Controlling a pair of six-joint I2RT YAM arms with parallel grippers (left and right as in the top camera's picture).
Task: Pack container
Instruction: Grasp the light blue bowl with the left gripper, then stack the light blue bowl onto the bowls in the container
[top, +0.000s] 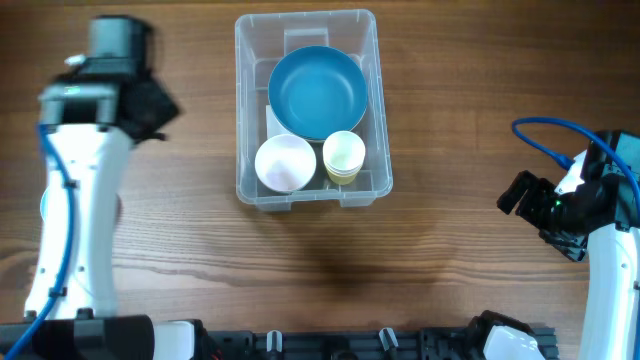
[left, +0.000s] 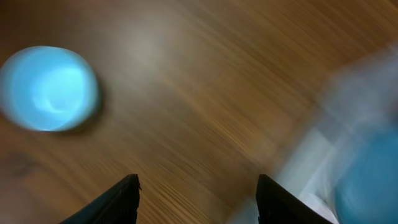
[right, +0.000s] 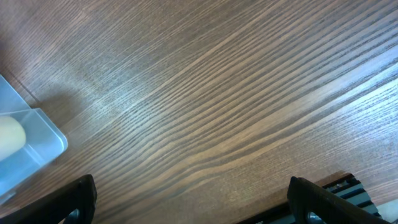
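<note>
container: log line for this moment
container: blue bowl, white bowl, yellow cup inside | left gripper: jaws open, empty | right gripper: jaws open, empty

the right pincer hangs over a bare wooden worktop, its two dark fingertips set wide apart at the lower corners with nothing between them. a rounded corner of the clear container juts in at the left edge, with a pale, blurred shape behind its wall.
</note>
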